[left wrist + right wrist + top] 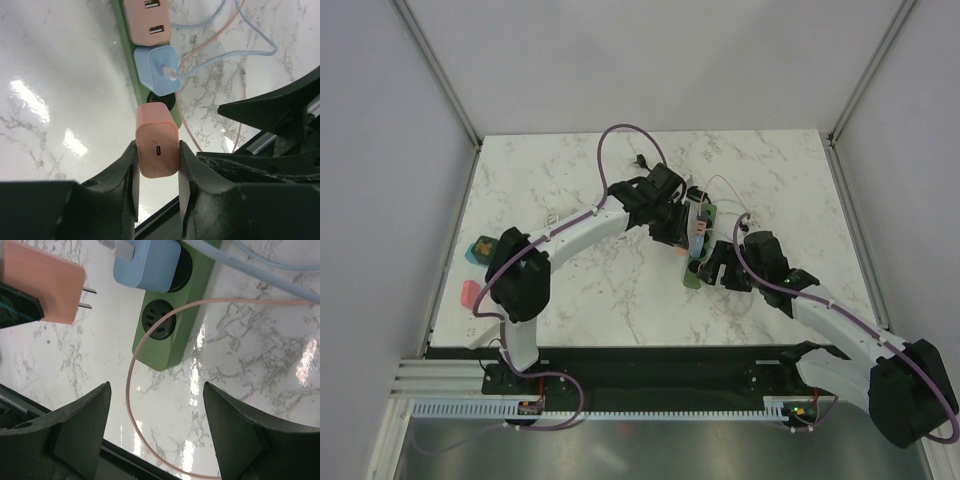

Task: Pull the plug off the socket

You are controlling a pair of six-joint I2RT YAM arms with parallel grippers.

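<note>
Left gripper (157,162) is clamped on the pink plug (157,145), one pad on each side. Its prongs (88,297) show bare, apart from the green strip (167,347) and the empty socket (159,320). Right gripper (156,400) stands wide by the strip's end. Judgement: the plug is out; the next move is to carry it aside and release it.

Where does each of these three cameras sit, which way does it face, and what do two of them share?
Top external: high behind the robot, looking down on the table; left arm and right arm show.
Left wrist: on the left gripper, looking past fingers clamping the pink plug toward the green power strip.
Right wrist: on the right gripper, looking down between open fingers at the strip's empty socket.
Shared: both wrist views show pink plug, blue plug and strip.
</note>
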